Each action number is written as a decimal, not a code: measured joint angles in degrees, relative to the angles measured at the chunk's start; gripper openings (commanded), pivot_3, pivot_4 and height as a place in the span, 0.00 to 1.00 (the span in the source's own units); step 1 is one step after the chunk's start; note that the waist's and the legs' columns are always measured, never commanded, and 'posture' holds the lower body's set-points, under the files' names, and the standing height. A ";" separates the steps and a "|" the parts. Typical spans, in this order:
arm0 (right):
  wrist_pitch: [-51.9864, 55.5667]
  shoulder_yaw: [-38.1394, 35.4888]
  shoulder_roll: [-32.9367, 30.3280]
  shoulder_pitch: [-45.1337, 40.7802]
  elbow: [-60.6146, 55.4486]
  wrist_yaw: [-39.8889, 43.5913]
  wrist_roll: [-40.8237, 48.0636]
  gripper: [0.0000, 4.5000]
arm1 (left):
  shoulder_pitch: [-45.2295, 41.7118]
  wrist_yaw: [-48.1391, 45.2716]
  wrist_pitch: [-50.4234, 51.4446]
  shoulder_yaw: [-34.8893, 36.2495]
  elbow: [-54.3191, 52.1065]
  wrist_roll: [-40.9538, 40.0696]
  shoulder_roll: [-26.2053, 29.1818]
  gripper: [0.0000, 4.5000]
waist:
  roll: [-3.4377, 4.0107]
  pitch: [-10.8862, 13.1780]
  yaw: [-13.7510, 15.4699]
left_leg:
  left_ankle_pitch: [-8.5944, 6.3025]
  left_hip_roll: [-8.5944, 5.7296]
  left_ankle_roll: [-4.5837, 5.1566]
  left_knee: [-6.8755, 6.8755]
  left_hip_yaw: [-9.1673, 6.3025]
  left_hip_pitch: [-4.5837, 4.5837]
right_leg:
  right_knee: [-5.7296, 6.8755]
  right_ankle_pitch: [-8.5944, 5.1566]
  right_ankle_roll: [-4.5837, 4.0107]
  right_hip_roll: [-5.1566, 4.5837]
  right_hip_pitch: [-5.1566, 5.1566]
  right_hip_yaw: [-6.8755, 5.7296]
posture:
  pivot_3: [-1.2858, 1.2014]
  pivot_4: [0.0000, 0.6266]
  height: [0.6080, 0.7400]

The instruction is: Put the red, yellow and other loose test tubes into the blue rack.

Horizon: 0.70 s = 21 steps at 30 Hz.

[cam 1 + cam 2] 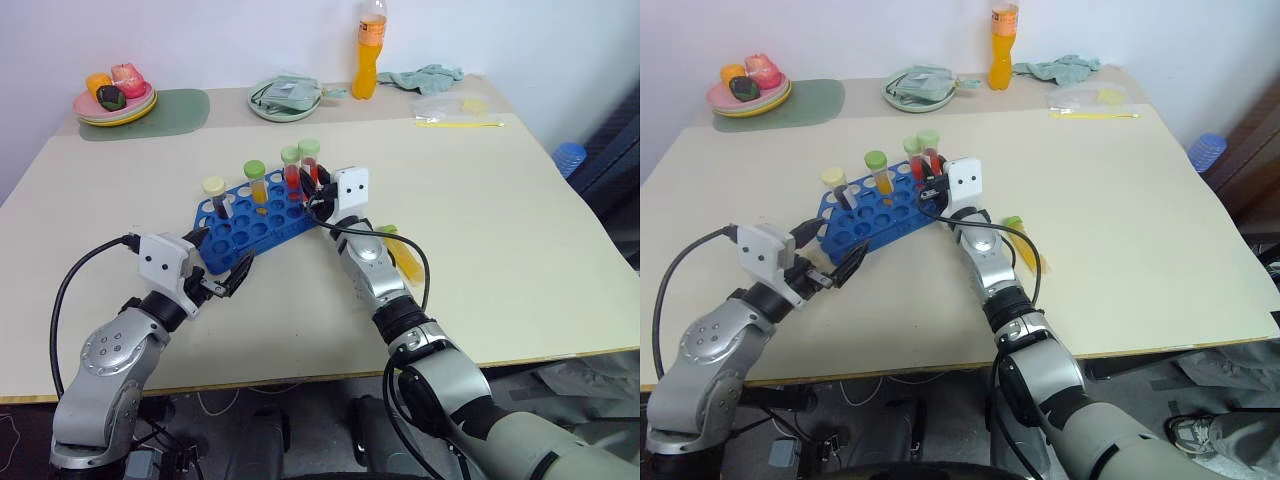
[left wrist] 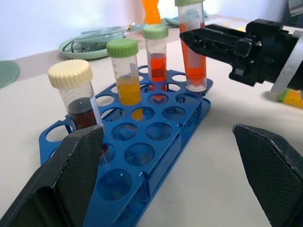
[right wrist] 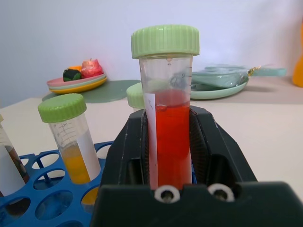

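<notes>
Head view, rack: blue rack (image 1: 250, 222) sits mid-counter (image 1: 500, 280), angled; 4 capped tubes upright along its far edge.
Head view, tubes: cream-cap maroon tube (image 1: 216, 196) at left end, yellow tube (image 1: 257, 183) next, then a short red tube (image 1: 291, 170), then the taller red tube (image 1: 309, 162) at rt end.
Head view, R claw: right claw (image 1: 312, 190) clamped on taller red tube, at rack's rt end.
Head view, L claw: left claw (image 1: 222, 268) fingers spread wide, holding nothing, just beside rack's near edge.
Head view, extras: another green-cap yellow tube (image 1: 400, 250) lies flat on counter beside R forearm; orange bottle (image 1: 369, 50) and plates (image 1: 115, 105) at far edge.
L wrist view: taller red tube's base is still above rack's corner; R claw grips it above.
R wrist view: red tube upright betw. both pads, tight contact.
</notes>
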 measured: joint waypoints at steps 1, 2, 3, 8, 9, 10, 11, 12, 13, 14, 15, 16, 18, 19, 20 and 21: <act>-0.68 -0.25 0.16 0.00 0.45 0.13 -0.13 0.15 | 0.00 -0.11 0.00 0.00 0.04 0.00 0.00 1.00 | 0.00 0.00 -0.01 | 0.00 0.00 0.00 0.00 0.00 0.00 | 0.00 0.00 0.00 0.00 0.00 0.00 | 0.52 0.24 1.00; -1.44 -0.40 0.29 0.00 0.93 0.27 -0.41 0.15 | 0.02 -0.22 -0.02 0.00 0.08 0.01 0.00 1.00 | 0.00 0.00 -0.02 | 0.00 0.00 0.00 0.00 0.00 0.00 | 0.01 0.00 0.00 0.00 0.00 0.00 | 0.52 0.24 1.00; -2.42 -0.64 0.42 0.00 1.50 0.50 -0.81 0.15 | 0.02 -0.37 -0.05 0.00 0.14 0.01 -0.01 1.00 | 0.00 0.00 -0.02 | 0.00 0.00 0.00 0.00 0.00 0.00 | 0.00 0.00 0.00 0.00 0.00 0.00 | 0.52 0.24 1.00; -6.33 -1.59 0.87 -0.53 4.95 0.62 -2.11 0.15 | -0.14 -0.32 0.36 -0.13 0.06 -0.04 -0.01 1.00 | 0.00 -0.01 -0.02 | 0.00 0.00 -0.01 0.00 0.00 0.02 | 0.01 0.00 0.00 0.00 0.01 0.00 | 0.52 0.24 1.00; -6.40 -1.77 0.88 -0.57 5.90 0.76 -2.17 0.15 | -0.35 -0.16 0.78 -0.25 0.03 -0.11 -0.01 1.00 | 0.00 -0.01 -0.02 | 0.00 0.00 -0.01 0.00 0.00 0.02 | 0.01 0.00 0.00 0.00 0.02 0.00 | 0.52 0.24 1.00; -6.38 -1.91 0.89 -0.57 6.94 0.93 -2.17 0.15 | -0.56 -0.02 1.02 -0.37 0.00 -0.26 -0.01 1.00 | 0.00 0.00 -0.02 | 0.01 0.00 -0.01 0.00 0.00 0.02 | 0.01 0.00 0.00 0.00 0.02 0.00 | 0.52 0.24 1.00; -6.51 -2.10 0.89 -0.56 7.72 1.29 -2.15 0.15 | -0.77 0.30 1.33 -0.51 -0.16 -0.41 -0.01 1.00 | 0.01 0.00 -0.01 | 0.01 0.00 -0.01 0.00 0.00 0.02 | 0.00 0.00 0.00 -0.01 0.02 0.01 | 0.52 0.24 1.00; -6.62 -2.21 0.89 -0.57 7.75 1.61 -2.16 0.26 | -1.13 0.51 1.90 -0.57 -0.38 -0.47 -0.01 1.00 | 0.01 0.00 0.00 | 0.01 0.00 -0.01 0.00 0.00 0.02 | 0.00 0.00 0.00 -0.01 0.02 0.01 | 0.52 0.24 1.00; -6.80 -2.24 0.90 -0.57 7.82 1.72 -2.19 0.38 | -1.38 0.70 2.25 -0.59 -0.71 -0.50 -0.01 1.00 | 0.01 0.00 -0.01 | 0.01 0.00 -0.01 0.00 0.00 0.02 | 0.00 0.00 0.00 -0.01 0.02 0.00 | 0.52 0.24 1.00; -6.94 -2.35 0.90 -0.57 7.95 1.78 -2.21 0.48 | -1.58 0.95 2.62 -0.69 -1.08 -0.53 -0.01 1.00 | 0.01 0.00 -0.04 | 0.01 0.00 -0.01 0.00 0.00 0.02 | 0.01 0.00 0.00 0.00 0.02 0.01 | 0.52 0.24 1.00; -6.99 -2.42 0.90 -0.57 8.07 1.88 -2.27 0.58 | -1.78 1.24 3.13 -0.84 -1.44 -0.55 -0.01 1.00 | 0.01 0.00 -0.06 | 0.01 0.00 -0.01 0.00 -0.01 0.02 | 0.01 0.00 0.00 0.00 0.02 0.01 | 0.52 0.24 1.00; -7.02 -2.44 0.90 -0.56 8.14 2.14 -2.29 0.72 | -1.83 1.62 3.50 -1.10 -1.93 -0.57 -0.01 1.00 | 0.01 0.00 -0.07 | 0.01 0.00 -0.01 -0.01 -0.01 0.02 | 0.01 0.00 0.00 0.01 0.01 0.01 | 0.52 0.24 1.00; -7.01 -2.43 0.89 -0.51 7.84 2.84 -2.30 0.94 | -2.12 2.01 4.30 -1.22 -2.49 -0.63 -0.01 1.00 | 0.02 0.01 -0.03 | 0.01 0.00 -0.02 -0.01 -0.01 0.02 | 0.01 0.00 0.00 0.00 0.01 0.01 | 0.52 0.24 1.00; -6.94 -2.36 0.89 -0.42 7.28 3.21 -2.29 0.99 | -2.24 2.15 4.68 -1.22 -2.60 -0.64 -0.02 1.00 | 0.02 0.01 -0.01 | 0.01 0.00 -0.02 0.00 -0.01 0.02 | 0.01 0.00 0.00 0.00 0.02 0.01 | 0.52 0.24 1.00; -6.53 -2.25 0.83 0.04 5.49 3.81 -2.26 0.99 | -2.29 2.36 4.98 -1.23 -2.81 -0.75 -0.03 1.00 | 0.02 0.01 0.00 | 0.01 0.00 -0.02 -0.01 -0.01 0.01 | 0.00 0.00 0.00 0.00 0.01 0.01 | 0.52 0.24 1.00; -6.13 -2.19 0.79 0.37 3.82 4.17 -2.24 0.99 | -2.32 2.58 5.21 -1.23 -2.96 -0.93 -0.04 1.00 | 0.02 0.01 0.02 | 0.01 0.00 -0.02 -0.01 -0.02 0.01 | 0.00 0.00 0.00 -0.01 0.02 0.01 | 0.52 0.24 1.00</act>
